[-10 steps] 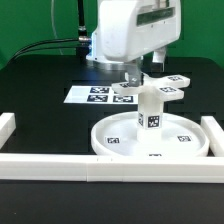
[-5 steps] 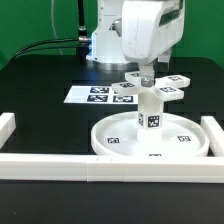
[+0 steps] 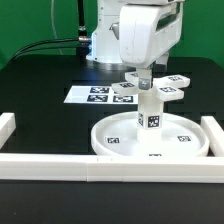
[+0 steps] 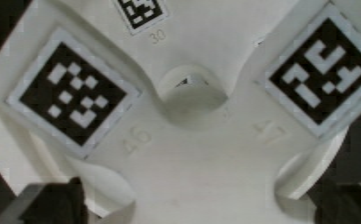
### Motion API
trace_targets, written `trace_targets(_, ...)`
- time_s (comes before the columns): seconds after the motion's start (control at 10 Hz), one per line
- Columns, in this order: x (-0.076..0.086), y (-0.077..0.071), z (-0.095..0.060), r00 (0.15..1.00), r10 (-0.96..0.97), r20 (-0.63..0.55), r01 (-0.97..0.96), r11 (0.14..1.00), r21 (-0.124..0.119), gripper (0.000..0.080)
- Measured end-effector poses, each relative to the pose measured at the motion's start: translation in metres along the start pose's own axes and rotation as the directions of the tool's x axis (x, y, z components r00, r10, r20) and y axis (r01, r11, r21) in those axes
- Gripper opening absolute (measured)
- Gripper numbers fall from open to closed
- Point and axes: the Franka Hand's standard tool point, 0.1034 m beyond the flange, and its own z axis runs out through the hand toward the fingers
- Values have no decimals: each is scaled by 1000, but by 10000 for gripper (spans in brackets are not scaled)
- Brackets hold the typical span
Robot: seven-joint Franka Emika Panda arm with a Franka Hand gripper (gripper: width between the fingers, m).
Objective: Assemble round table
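Note:
The large round disc point(image 3: 115, 140) lies flat on the table with its rim up. The short post point(image 3: 150, 108) stands upright at its middle. The cross-shaped piece point(image 3: 160, 88) sits on top of the post. My gripper point(image 3: 145, 74) hangs straight over the cross-shaped piece, fingertips down at its hub. In the wrist view the cross-shaped piece point(image 4: 195, 140) fills the picture, with two tagged arms and a rounded gap between them. The dark fingers point(image 4: 49, 203) show only at the two corners, spread wide on either side of the piece. The gripper point(image 4: 198, 205) looks open.
The marker board point(image 3: 95, 95) lies behind the disc. Long white border rails run along the front point(image 3: 100, 165), at the exterior view's left point(image 3: 8, 125) and right point(image 3: 212, 128). Cables hang at the back left.
The hand has turned and shifted toward the exterior view's right over the cross-shaped piece since one second ago. It has hardly moved in the last half second. The disc and post have not moved.

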Motion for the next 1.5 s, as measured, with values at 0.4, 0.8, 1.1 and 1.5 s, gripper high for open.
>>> trace_targets(0.4, -3, 1, 6, 1000, 11, 3, -11, 1000, 2, 649)
trace_targets(0.8, -4, 0, 10, 1000, 11, 6, -11, 1000, 7, 649)
trace_targets(1.1, -4, 0, 11, 1000, 12, 7, -12, 1000, 8, 509)
trace_targets(1.5, -5, 0, 11, 999, 32, 7, -32, 999, 8, 442)
